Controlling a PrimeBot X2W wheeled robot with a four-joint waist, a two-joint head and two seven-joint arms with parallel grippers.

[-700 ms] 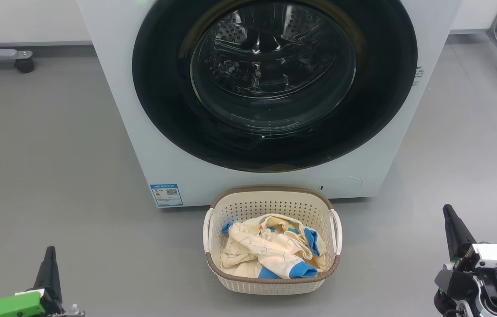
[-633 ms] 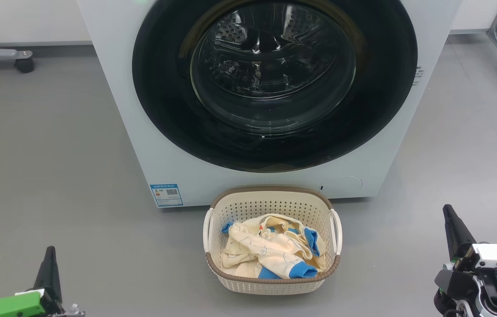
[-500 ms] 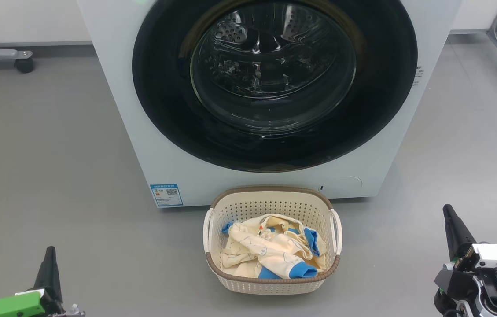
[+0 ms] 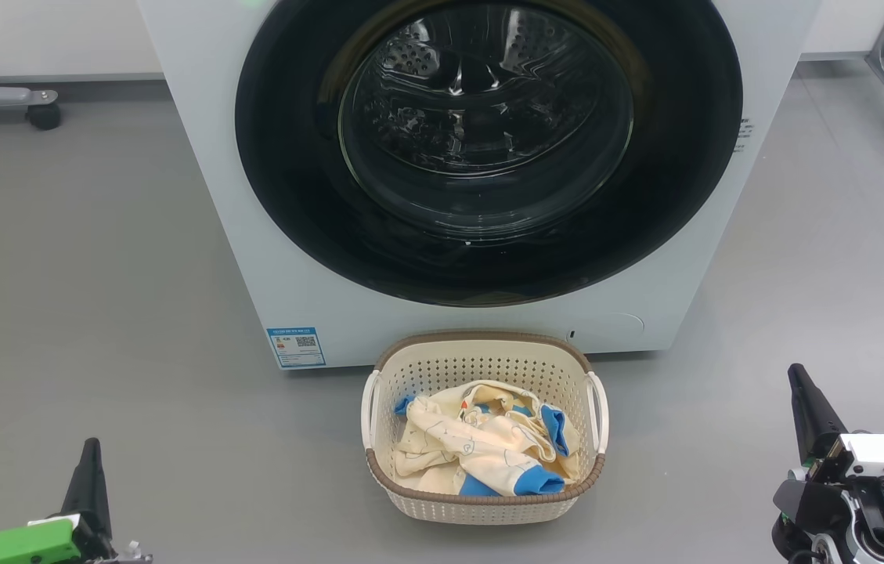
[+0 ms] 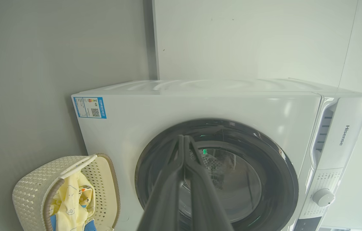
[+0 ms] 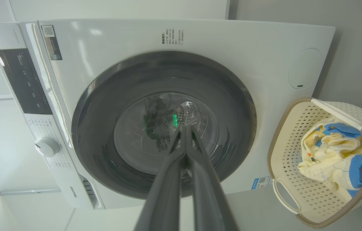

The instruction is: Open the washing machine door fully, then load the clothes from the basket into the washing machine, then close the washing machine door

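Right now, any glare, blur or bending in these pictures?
Head view: sharp, even light, reflections on the washing machine door. Left wrist view: sideways, the washing machine slightly bowed, the left gripper blurred up close. Right wrist view: green glint in the glass, the right gripper blurred.

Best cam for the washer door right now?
Right wrist view: the whole washing machine door is in frame, with the right gripper crossing only its lower middle. Head view crops the door's top; left wrist view loses its bottom edge, left gripper in front.
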